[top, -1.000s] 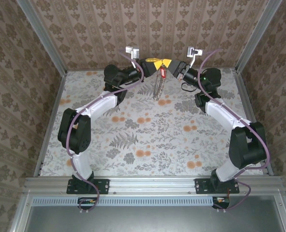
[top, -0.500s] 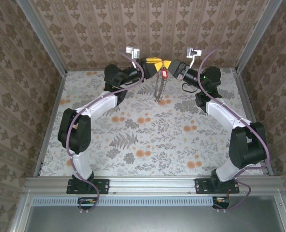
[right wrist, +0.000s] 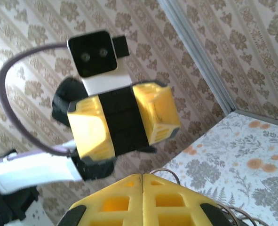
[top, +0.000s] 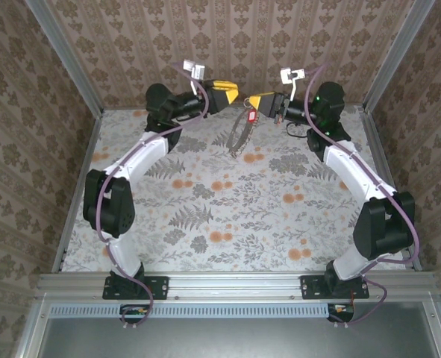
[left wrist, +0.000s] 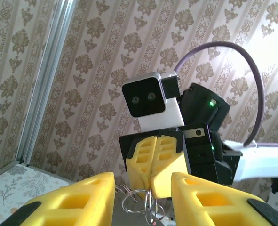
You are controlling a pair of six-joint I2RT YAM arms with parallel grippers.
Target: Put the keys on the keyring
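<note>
right gripper (top: 256, 101) clamps the keyring (top: 240, 136) with the red key (top: 251, 116) dangling by it, left gripper (top: 229, 92) apart and empty, so threading isn't shown to be done; next, bring the left gripper back to the held-up ring.

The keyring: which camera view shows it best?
The top external view: the whole keyring hangs from the shut right tool. The left wrist view shows its upper loops; the right wrist view, a thin arc.

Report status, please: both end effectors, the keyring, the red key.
Left end effector open, empty. Right end effector shut on keyring, hanging above table. Red key beside its top. No obstacle between them.
</note>
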